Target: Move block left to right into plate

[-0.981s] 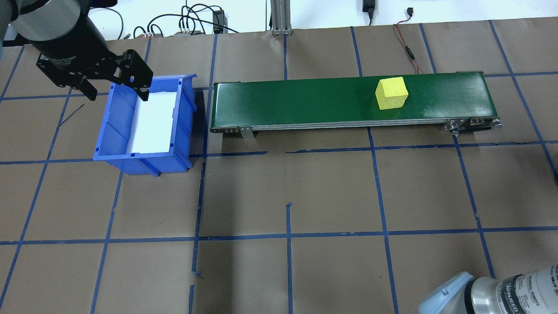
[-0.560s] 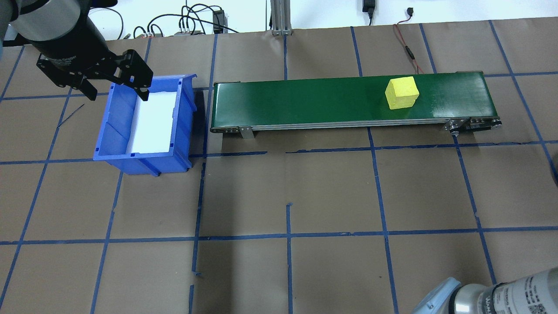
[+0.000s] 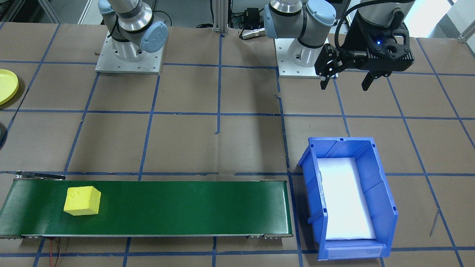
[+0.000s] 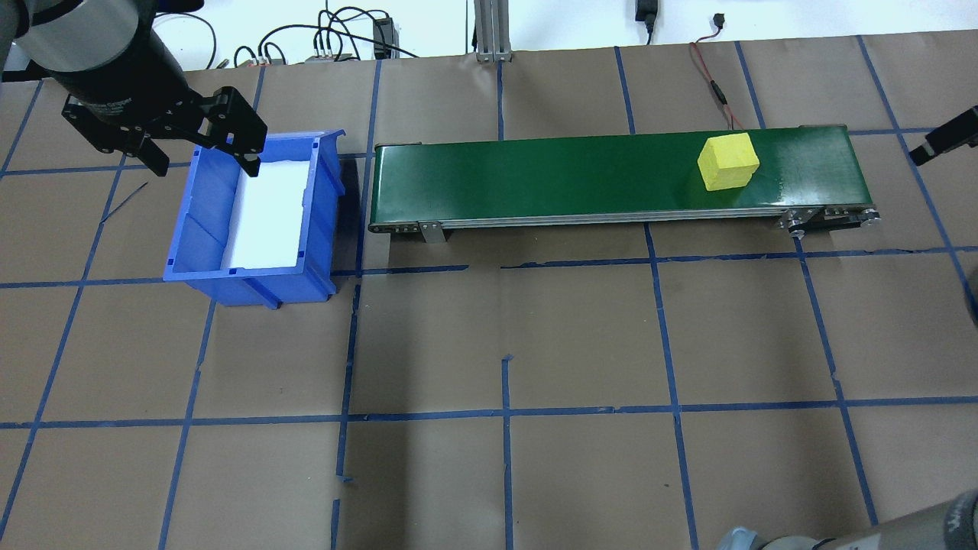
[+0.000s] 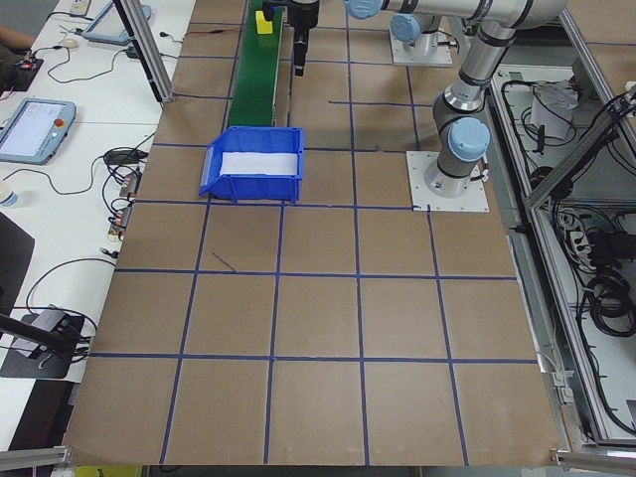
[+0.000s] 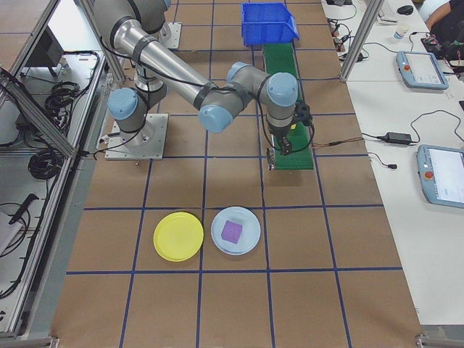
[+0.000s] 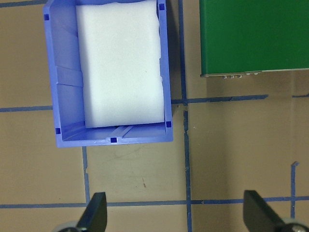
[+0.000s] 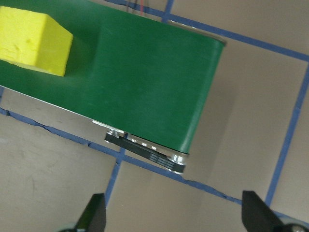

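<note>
Brown paper is covering the tabletop [image 4: 581,336], crossed by blue tape lines into squares. On it I am seeing a long green belt [image 4: 535,179] with a smooth, matte surface and metal rollers at its end. My block [image 4: 728,161] is sitting on that belt near its right end; it is a bright yellow cube with a porous, sponge-like skin, slightly pitted in the right wrist view [image 8: 31,41]. The plate [image 6: 178,235] is lying flat on the tabletop well away from the belt, round, shallow, glossy yellow plastic with a raised rim, nothing on it. Just beside it a pale round dish [image 6: 235,230] is holding a small purple cube [image 6: 231,231].

The left claw [image 3: 347,79] is hanging with its black fingers spread wide, gripping nothing, above the tabletop near a blue plastic bin [image 4: 325,221] with ribbed walls and a white foam sheet [image 4: 267,218] lining its floor. The right claw [image 8: 176,217] is hovering past the belt's end, fingers likewise spread apart and holding nothing.
</note>
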`<state>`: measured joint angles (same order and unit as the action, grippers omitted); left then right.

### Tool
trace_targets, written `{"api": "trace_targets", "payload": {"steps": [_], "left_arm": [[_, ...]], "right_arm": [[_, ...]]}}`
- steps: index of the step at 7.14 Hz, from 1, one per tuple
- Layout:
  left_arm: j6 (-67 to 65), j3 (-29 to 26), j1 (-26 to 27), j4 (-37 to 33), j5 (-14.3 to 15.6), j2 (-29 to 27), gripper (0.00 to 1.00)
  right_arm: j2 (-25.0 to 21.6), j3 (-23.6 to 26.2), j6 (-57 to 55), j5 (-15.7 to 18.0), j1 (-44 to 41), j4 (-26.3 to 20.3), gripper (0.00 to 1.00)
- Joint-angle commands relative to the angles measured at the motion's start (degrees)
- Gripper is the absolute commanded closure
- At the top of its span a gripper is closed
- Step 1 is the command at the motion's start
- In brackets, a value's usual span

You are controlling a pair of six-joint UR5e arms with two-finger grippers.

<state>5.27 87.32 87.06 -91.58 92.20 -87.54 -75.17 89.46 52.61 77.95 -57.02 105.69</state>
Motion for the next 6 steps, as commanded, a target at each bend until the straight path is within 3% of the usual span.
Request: {"api": "trace_targets", "payload": {"steps": [1, 2, 3, 6], "left_arm": [[0.0, 0.04, 0.04, -0.17, -0.18, 0.0, 0.0], [0.0, 0.04, 0.04, -0.96, -2.53, -0.08, 0.0], [0.0, 0.04, 0.04, -0.97, -2.46, -0.17, 0.0], [0.09, 0.04, 0.04, -0.97, -1.94, -0.08, 0.0]], "right_arm": [[2.81, -0.08, -11.68, -5.14, -6.51, 0.56, 0.0], [5.71, -0.08, -15.74, -5.53, -7.48, 4.22, 0.0], [6.87, -0.77, -17.34, -8.49, -7.93, 4.78, 0.0], [13.19, -4.99, -19.12, -12.02, -7.93, 5.57, 0.02]]}}
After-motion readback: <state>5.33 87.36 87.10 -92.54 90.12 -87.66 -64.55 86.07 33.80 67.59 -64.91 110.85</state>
